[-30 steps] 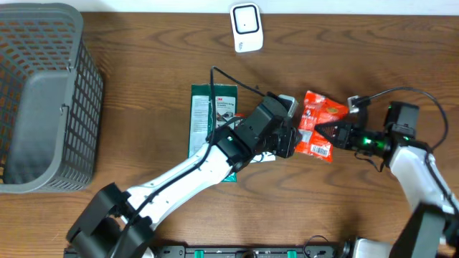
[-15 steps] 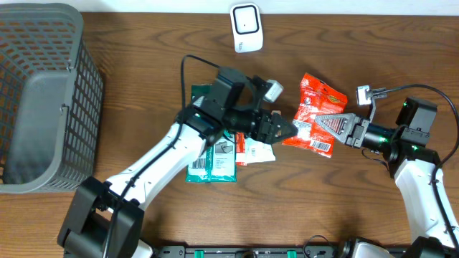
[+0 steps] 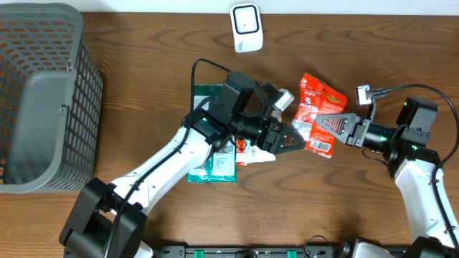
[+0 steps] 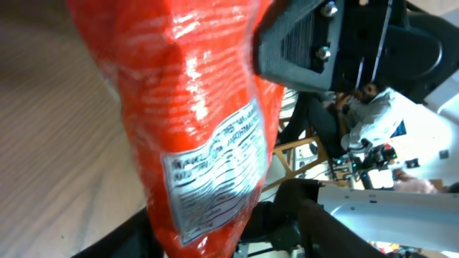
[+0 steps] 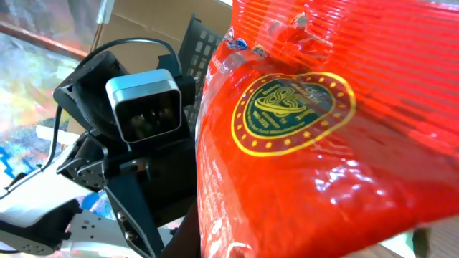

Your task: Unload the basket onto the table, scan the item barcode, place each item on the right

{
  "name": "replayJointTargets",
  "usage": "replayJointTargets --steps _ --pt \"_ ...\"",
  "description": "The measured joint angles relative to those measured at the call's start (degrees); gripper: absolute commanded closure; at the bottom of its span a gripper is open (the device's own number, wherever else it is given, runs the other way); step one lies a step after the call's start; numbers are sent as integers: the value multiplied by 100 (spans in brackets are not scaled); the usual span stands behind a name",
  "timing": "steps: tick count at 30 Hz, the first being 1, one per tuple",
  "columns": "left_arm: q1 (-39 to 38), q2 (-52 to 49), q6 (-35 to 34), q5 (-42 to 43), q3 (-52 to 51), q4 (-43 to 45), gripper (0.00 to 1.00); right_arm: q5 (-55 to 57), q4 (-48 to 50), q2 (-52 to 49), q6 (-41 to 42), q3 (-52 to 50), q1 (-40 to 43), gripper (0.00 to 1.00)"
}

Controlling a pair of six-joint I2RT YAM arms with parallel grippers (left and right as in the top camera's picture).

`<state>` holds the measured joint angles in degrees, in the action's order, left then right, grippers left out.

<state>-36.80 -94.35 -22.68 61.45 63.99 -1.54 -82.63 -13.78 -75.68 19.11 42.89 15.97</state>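
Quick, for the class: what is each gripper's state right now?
Left gripper: at the red packet; part open.
Right gripper: closed, holding the red packet.

A basket (image 3: 43, 100) is standing at the left end of the table (image 3: 143, 57), with a scanner (image 3: 245, 27) sitting at the far edge near the middle. A flat pack (image 3: 215, 166) is lying at centre, partly under the left arm (image 3: 172, 154), a small card (image 3: 252, 156) just to its right. The snack packet (image 3: 315, 107) is hanging right of centre, between the left gripper (image 3: 290, 137) and the right gripper (image 3: 326, 123)
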Motion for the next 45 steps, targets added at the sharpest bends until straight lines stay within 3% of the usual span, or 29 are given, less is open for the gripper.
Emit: replayJointTargets --steps 15,18,20,23,26,30,36,40,45 --pt "-243 0 4 -208 0 380 51 -9 4 0 289 0 4 95" --pt "-245 0 15 -251 0 396 64 -9 9 0 365 0 -4 94" --pt "-243 0 4 -369 0 389 81 -9 15 0 396 0 -20 88" --pt "-243 0 13 -435 -2 391 91 -26 22 0 435 0 -22 78" --pt "-245 0 17 -466 -2 367 93 -22 153 0 463 0 -24 61" --pt "-247 0 20 -446 -2 302 93 -26 407 0 448 0 -24 47" --pt "-140 0 20 332 -2 299 93 -28 765 0 437 0 -24 34" --pt "-37 0 20 1167 -2 321 93 -92 802 0 439 0 -24 35" --pt "-33 0 46 1574 -2 341 93 -409 743 0 442 0 -24 49"
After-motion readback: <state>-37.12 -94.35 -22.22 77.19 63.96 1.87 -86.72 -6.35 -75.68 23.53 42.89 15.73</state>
